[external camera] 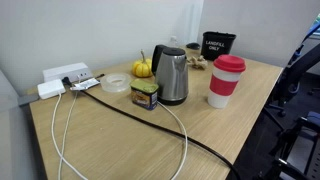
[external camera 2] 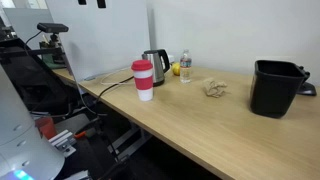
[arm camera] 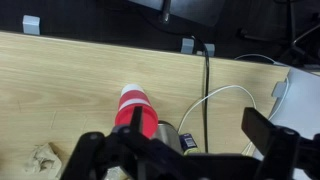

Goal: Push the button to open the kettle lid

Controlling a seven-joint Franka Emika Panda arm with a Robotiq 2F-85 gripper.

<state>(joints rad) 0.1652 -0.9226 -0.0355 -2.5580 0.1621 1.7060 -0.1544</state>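
The steel kettle (external camera: 171,76) with black handle and top stands mid-table, and it shows in both exterior views (external camera 2: 153,65). Its black lid (external camera: 169,50) lies flat on top. In the wrist view only a sliver of the kettle (arm camera: 168,133) shows, behind my gripper. My gripper (arm camera: 195,142) hangs high above the table. Its dark fingers are spread wide at the bottom of the wrist view and hold nothing. I cannot make out the gripper in either exterior view.
A white cup with red lid (external camera: 227,80) stands beside the kettle. A small rectangular can (external camera: 145,95), tape roll (external camera: 117,83) and orange pumpkin (external camera: 142,67) surround it. Cables (external camera: 120,108) run to a power strip (external camera: 65,75). A black bin (external camera 2: 277,87), bottle (external camera 2: 185,67) and crumpled paper (external camera 2: 213,88) stand farther along.
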